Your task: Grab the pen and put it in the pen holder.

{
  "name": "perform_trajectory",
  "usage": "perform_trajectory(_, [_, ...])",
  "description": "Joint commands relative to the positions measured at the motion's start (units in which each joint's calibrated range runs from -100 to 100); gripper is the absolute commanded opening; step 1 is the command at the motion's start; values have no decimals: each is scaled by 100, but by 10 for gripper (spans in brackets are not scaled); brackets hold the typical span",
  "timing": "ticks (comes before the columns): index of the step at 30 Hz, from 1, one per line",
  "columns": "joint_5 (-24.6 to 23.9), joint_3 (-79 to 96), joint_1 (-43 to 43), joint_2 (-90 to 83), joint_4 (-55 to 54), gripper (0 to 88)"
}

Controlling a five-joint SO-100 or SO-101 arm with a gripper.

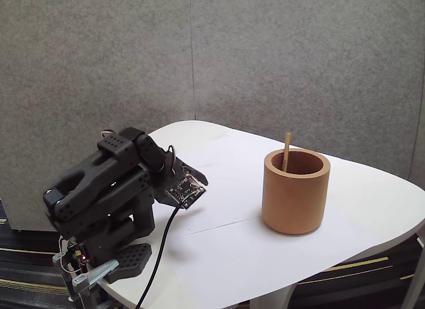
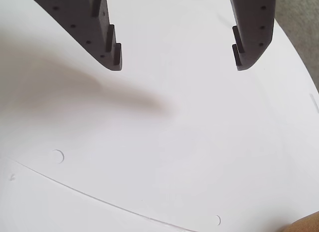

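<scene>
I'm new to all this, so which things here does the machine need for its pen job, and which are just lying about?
Part of the job:
- pen, standing in the holder
- pen holder
- pincer, open, holding nothing

Just there:
- black cable
- white table
- grey wall panels

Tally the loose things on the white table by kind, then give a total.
Pen, standing in the holder: 1
Pen holder: 1
Total: 2
</scene>
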Motion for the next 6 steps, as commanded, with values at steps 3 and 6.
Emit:
perform_trajectory(3, [29, -18, -3, 3, 25, 314])
perform_trajectory(6, [29, -18, -3, 3, 25, 314])
